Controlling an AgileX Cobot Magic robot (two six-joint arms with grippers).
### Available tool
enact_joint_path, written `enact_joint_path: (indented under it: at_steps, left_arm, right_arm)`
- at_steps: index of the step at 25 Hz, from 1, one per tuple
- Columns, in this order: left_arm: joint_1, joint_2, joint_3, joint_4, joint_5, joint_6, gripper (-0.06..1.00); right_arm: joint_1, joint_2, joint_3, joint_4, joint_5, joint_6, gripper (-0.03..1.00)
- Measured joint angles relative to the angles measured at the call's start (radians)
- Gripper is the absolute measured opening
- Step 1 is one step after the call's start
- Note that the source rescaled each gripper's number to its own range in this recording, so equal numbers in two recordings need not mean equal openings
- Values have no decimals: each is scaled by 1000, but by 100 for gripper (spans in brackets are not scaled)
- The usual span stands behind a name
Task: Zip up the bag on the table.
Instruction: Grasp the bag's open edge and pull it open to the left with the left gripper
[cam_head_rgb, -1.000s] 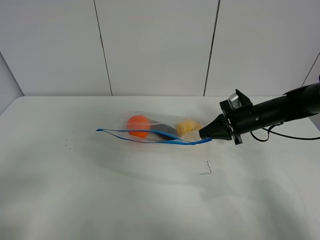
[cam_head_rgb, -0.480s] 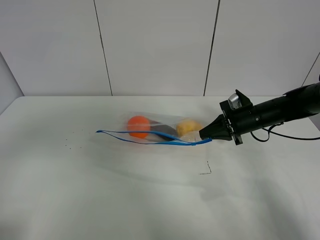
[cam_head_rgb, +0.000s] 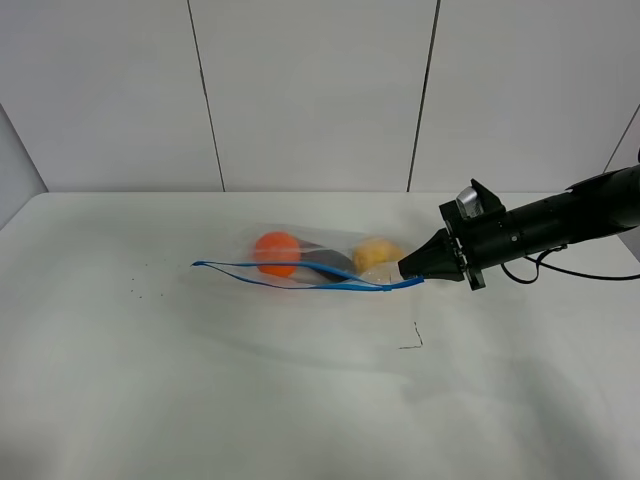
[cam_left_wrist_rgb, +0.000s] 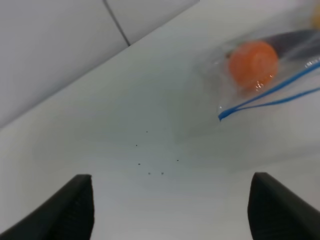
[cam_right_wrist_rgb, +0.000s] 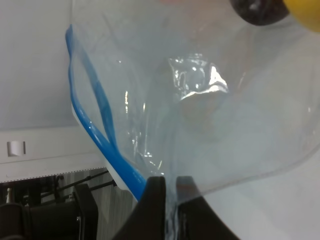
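The clear bag (cam_head_rgb: 312, 262) lies on the white table (cam_head_rgb: 200, 390), with orange (cam_head_rgb: 277, 251), dark purple (cam_head_rgb: 328, 263) and yellow (cam_head_rgb: 377, 254) fruit inside. Its blue zipper strip (cam_head_rgb: 290, 270) runs along the near edge and gapes open. My right gripper (cam_head_rgb: 408, 272) is shut on the bag's right end; the right wrist view shows the fingers (cam_right_wrist_rgb: 156, 200) pinching the plastic (cam_right_wrist_rgb: 210, 100) next to the blue strip (cam_right_wrist_rgb: 95, 120). My left gripper (cam_left_wrist_rgb: 170, 210) is open and empty above the table, short of the bag's left end (cam_left_wrist_rgb: 235, 100). It is out of the exterior view.
A small dark mark (cam_head_rgb: 412, 340) lies on the table in front of the bag's right end. Tiny specks (cam_head_rgb: 135, 290) sit to the bag's left. A black cable (cam_head_rgb: 585, 274) trails under the right arm. A panelled wall (cam_head_rgb: 320, 90) stands behind.
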Motion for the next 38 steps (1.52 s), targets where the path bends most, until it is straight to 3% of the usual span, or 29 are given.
enact_joint_path:
  at_steps: [4,9,15,19,24,28,31,38]
  left_arm:
    - [-142,18,-1,149,13,-43,71]
    - [-334,58,1,432,83,-159,71]
    - [-519,84,26,610,112,-272,71]
    - [-684,133,120,781,144,-385,71]
    - [-956,255,250,1026,166,-660,71]
    - [-1119,376,266,1213,167,-882,71]
    - [-1183,488,268,1332,149,-1001,71]
    - [-1211,755,268,1577,108,-1299,71]
  right_arm:
    - [0,0,0,2,0,0,0]
    - [0,0,0,10,1,5,0]
    - [18,0,0,8,1,15,0]
    - [34,0,0,8,-3,20,0]
    - [37,0,0,8,-6,40,0]
    - [37,0,0,8,-10,44,0]
    - [37,0,0,8,-10,45,0]
    - [37,0,0,5,-11,56,0]
